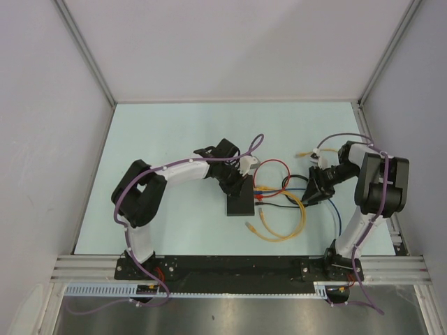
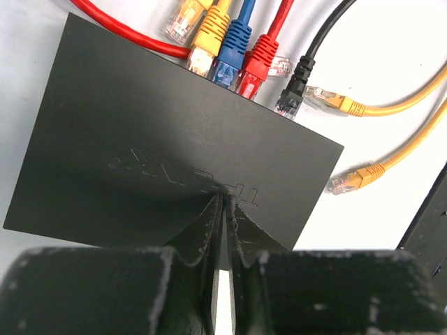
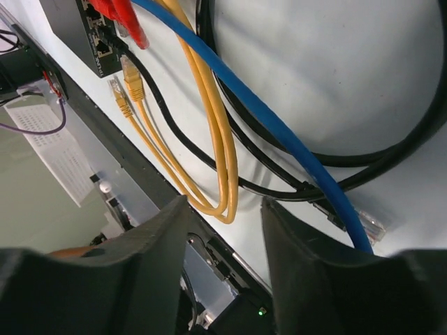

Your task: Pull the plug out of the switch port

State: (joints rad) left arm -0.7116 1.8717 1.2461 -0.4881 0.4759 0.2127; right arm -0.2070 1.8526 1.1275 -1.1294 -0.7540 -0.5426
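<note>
Table (image 1: 174,139): pale, smooth, flat, with grey walls around it. Left arm (image 1: 174,171), white with black joints, reaches in to the switch. Right arm (image 1: 374,185) is folded at the right side.

The switch (image 2: 160,132): flat matte-black rectangular box with a fine-grain top and an embossed logo. It sits mid-table between the arms. In the top view its long axis runs roughly near-to-far, and the socket edge faces right, toward the right arm.

Left gripper (image 2: 220,202): black fingers clenched to a thin slit, nothing between them, tips resting on the switch's top by the edge opposite the sockets.

Right gripper (image 3: 223,202): fingers spread apart, low over the cable tangle right of the switch. The yellow loop shows between them; contact can't be told.

Cables, round and glossy:
- red cable (image 1: 272,164), a loop
- yellow cable (image 1: 290,227), a doubled loop
- blue cable (image 3: 279,125)
- thick black cable (image 3: 391,139), curved

Plugs seated side by side along the socket edge: yellow plug (image 2: 209,31), blue plug (image 2: 234,45), red plug (image 2: 258,59), black plug (image 2: 297,80). All have ribbed boots and clear tips.

Two loose yellow-booted plugs (image 2: 356,180) lie on the table just beside the switch.
</note>
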